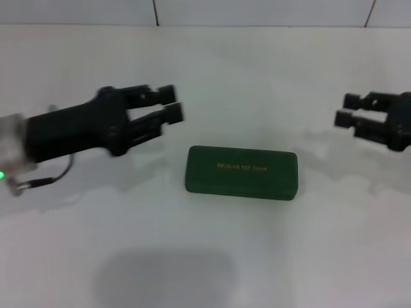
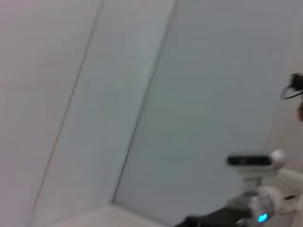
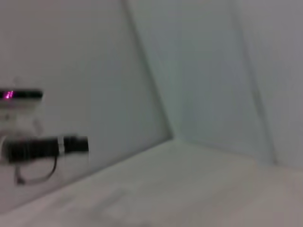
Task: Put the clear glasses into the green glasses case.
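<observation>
A: Where is the dark green, box-shaped glasses case [image 1: 241, 172]?

B: It lies flat and closed in the middle of the white worktop [image 1: 212, 256], with gold writing on its lid.

A: And the clear glasses?

B: I can't see them anywhere. They may already be inside, but I can't tell.

A: What are the arms doing?

B: The black left gripper [image 1: 172, 103] hangs up and to the left of the case, fingers parted, holding nothing. The black right gripper [image 1: 345, 110] hangs far off on the other side, also spread and empty.

A: What should happen now?

B: I think the lid must be lifted gently, with one gripper holding the case so it doesn't slide.
</observation>
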Controlling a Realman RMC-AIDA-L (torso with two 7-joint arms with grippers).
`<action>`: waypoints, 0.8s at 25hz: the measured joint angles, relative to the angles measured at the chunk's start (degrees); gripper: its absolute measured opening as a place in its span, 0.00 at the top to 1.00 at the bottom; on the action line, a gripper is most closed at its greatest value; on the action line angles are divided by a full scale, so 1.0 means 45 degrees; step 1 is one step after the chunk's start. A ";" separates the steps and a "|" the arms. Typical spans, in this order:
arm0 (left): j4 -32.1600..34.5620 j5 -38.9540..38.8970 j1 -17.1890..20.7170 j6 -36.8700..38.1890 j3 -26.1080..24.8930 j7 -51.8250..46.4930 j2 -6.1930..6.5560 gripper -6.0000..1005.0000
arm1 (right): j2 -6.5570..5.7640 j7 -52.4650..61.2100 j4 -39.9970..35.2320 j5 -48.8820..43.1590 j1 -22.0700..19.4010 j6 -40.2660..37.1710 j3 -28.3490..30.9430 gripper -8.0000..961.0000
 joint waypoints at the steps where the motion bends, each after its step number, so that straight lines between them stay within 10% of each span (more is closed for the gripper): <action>1: -0.0002 0.0046 0.0121 0.0417 0.0001 0.0244 0.0092 0.67 | 0.0002 -0.0012 -0.0049 -0.0299 0.0104 -0.0138 -0.0061 0.52; 9: -0.0280 0.2095 0.0781 0.2218 0.0024 0.1709 0.0340 0.59 | 0.0470 0.0011 -0.0932 -0.0253 0.0354 -0.2081 -0.1679 0.47; 20: -0.0558 0.3865 0.1631 0.2273 0.0020 0.2282 0.1042 0.48 | 0.0506 -0.1158 -0.1610 0.4458 0.0511 0.1554 -1.0709 0.10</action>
